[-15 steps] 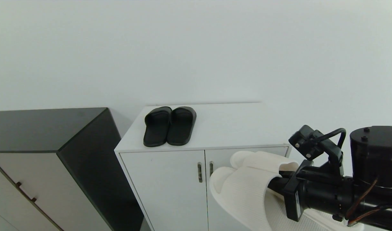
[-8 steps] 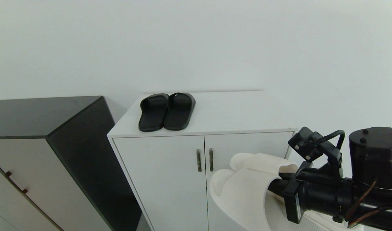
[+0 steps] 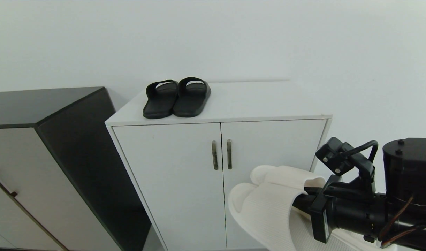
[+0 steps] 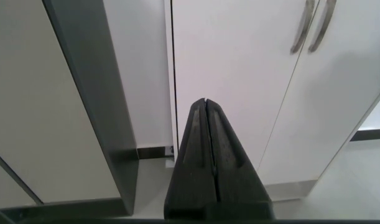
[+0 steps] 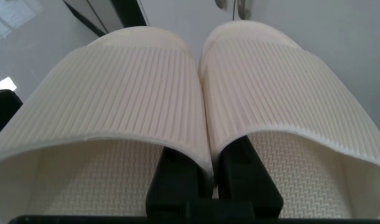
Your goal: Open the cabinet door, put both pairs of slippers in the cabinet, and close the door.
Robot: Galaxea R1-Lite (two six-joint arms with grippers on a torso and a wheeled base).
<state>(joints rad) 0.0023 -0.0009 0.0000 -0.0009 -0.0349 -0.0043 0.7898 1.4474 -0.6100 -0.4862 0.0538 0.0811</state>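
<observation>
White wall is backing the shut cabinet, black slippers lying on top. My right gripper is clamping the white slippers near its doors; I'm reckoning the left gripper, pressed together, needs opening before hooking a handle squarely.

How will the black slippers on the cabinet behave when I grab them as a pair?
The black slippers look like moulded foam or rubber, so probably light and slightly bendy. They lie side by side, flat on the cabinet top, so they are unlikely to roll or tip. Their smooth straps may slip when pinched.
</observation>
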